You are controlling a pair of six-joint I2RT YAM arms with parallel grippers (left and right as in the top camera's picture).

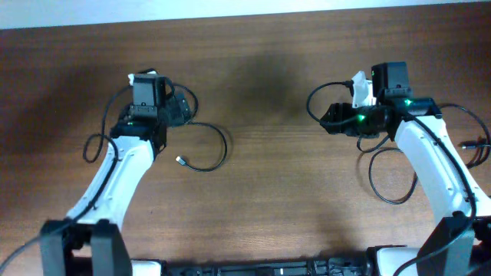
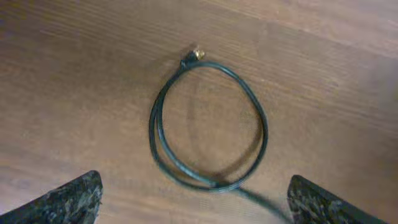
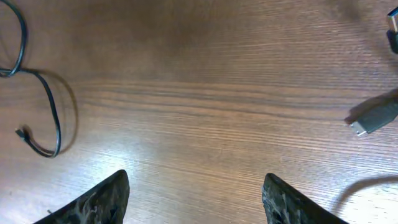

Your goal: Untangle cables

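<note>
Tabletop (image 1: 291, 207), brown wood grain, cables (image 1: 226, 146) lying flat

Dark brown wood-grain table (image 1: 276, 199); pale strip (image 1: 230, 11) along far edge; soft overhead glare.

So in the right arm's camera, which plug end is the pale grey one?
The blocky grey plug at the right edge of the right wrist view; the hooked thin black cable's plug at the left is tiny and dark.
</note>
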